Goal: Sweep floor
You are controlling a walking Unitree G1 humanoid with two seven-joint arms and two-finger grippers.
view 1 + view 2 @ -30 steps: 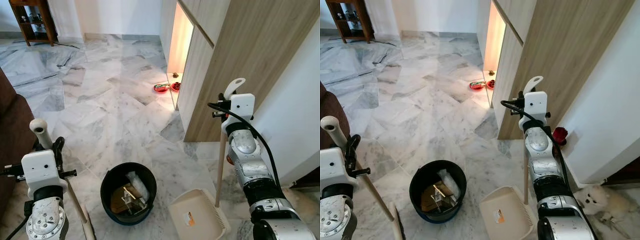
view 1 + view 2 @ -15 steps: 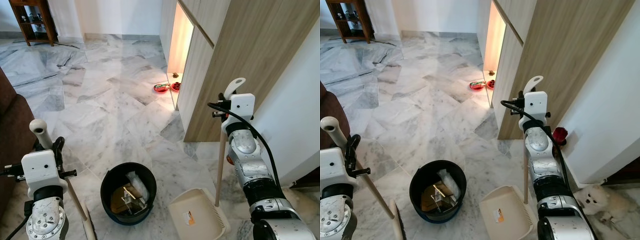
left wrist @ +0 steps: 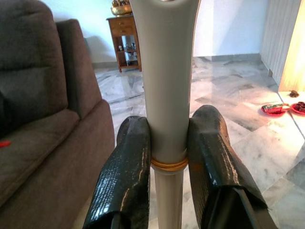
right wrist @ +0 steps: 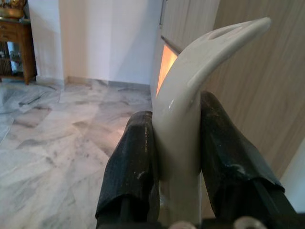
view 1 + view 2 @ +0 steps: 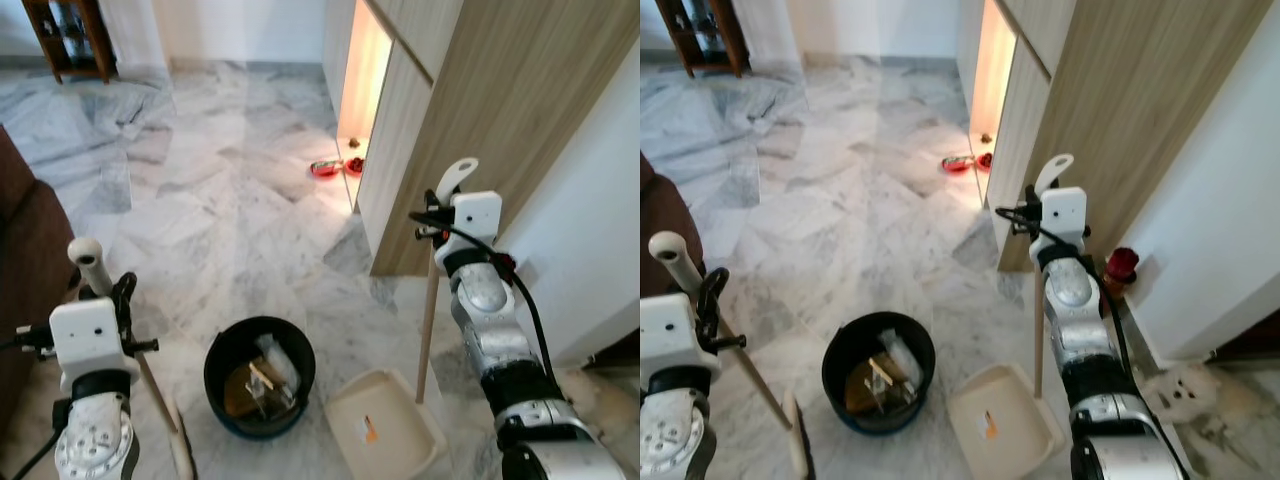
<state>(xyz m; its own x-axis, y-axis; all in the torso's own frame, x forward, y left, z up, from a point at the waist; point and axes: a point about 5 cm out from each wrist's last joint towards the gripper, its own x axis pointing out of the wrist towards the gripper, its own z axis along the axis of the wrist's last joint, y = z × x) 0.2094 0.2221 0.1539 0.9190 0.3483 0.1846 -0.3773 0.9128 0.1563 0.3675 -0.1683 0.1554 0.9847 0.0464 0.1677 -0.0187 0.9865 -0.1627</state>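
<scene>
My left gripper (image 3: 167,136) is shut on the pale broom handle (image 3: 164,71), low at my left side. The handle slants down to the broom head (image 5: 180,452) on the marble floor. My right gripper (image 4: 176,138) is shut on the curved top of the dustpan handle (image 4: 190,86). Its wooden pole (image 5: 428,320) runs down to the cream dustpan (image 5: 385,428), which rests on the floor. A black bin (image 5: 215,352) holding paper and scraps stands between the broom and the dustpan.
A brown sofa (image 5: 20,230) lies close on my left. A wooden cabinet (image 5: 480,100) and a white wall stand on my right. Two red bowls (image 5: 325,168) sit by the lit gap. A white dog (image 5: 1185,385) lies near my right side. Open marble floor stretches ahead.
The whole view has shifted and turned a little blurred, so the camera moved. The dustpan sits slightly closer to the bin. Both grippers keep their hold.
</scene>
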